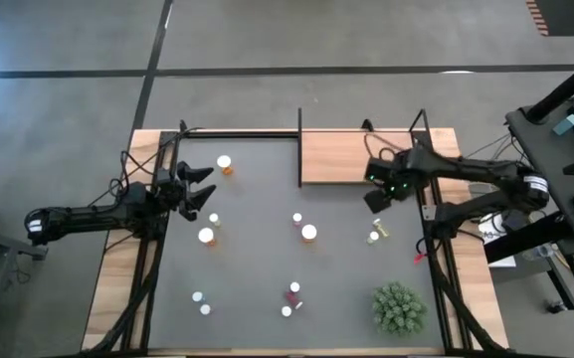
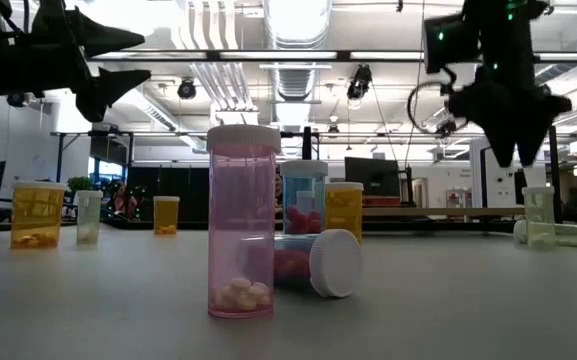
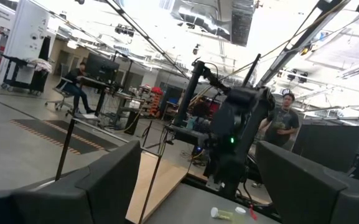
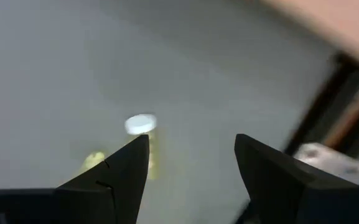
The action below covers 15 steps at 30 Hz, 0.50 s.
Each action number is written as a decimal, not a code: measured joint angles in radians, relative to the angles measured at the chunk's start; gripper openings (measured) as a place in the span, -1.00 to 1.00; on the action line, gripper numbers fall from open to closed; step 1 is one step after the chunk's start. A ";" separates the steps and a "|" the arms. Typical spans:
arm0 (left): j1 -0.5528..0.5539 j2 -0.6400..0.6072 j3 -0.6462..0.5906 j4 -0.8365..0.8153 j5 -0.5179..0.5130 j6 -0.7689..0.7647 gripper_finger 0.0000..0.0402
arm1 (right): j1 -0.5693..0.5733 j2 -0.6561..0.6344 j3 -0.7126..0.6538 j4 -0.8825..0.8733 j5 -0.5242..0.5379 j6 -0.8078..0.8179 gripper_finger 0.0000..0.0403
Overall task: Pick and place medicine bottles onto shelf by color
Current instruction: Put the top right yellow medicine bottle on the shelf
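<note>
The right gripper (image 1: 378, 199), its fingers spread and holding nothing, is hovering near the table's right edge above the pale green bottles (image 1: 374, 237), just in front of the empty shelf (image 1: 356, 157) at the far edge. The other medicine bottles are scattered across the mat. The approach seems underway; next it needs lowering around one bottle. The left gripper (image 1: 203, 189) is waiting wide open at the left edge.
</note>
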State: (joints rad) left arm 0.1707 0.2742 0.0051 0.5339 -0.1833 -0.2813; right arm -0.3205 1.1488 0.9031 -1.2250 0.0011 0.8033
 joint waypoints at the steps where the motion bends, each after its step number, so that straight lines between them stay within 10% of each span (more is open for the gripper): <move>1: 0.000 0.000 0.000 0.000 0.000 0.000 0.50 | 0.000 -0.006 -0.025 0.024 -0.010 0.019 0.13; 15: 0.000 0.000 0.000 0.000 0.000 0.000 0.50 | 0.002 0.012 -0.168 0.238 -0.128 0.059 0.13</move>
State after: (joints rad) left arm 0.1707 0.2743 0.0051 0.5343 -0.1831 -0.2813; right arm -0.3186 1.1608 0.7347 -0.9866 -0.1270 0.8626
